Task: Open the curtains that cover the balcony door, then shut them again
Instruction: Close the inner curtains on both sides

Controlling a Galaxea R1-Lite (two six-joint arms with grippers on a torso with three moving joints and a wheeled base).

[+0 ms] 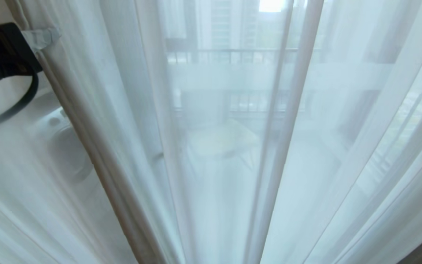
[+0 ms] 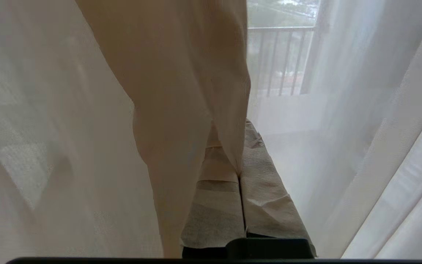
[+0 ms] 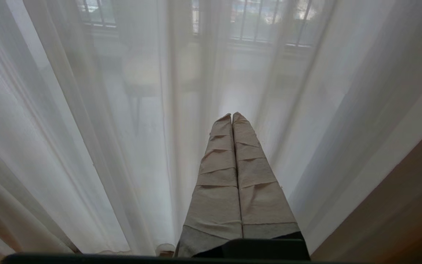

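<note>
Thin white sheer curtains (image 1: 211, 146) hang across the whole head view in long folds. My left gripper (image 1: 44, 36) is high at the far left, its tape-wrapped fingers shut on a hemmed edge of the sheer. In the left wrist view the left gripper (image 2: 234, 146) pinches a bunched fold of the curtain (image 2: 181, 91), which drapes over the fingers. In its own wrist view my right gripper (image 3: 232, 116) is shut and empty. It points at the sheers (image 3: 86, 128) from a short way off. The balcony door is hidden behind the fabric.
Through the sheers I make out a barred railing (image 1: 233, 55), a pale chair (image 1: 222, 141) and a round white appliance (image 1: 64, 146) at the left. A brownish strip (image 3: 416, 205) lies at the edge beside the right gripper.
</note>
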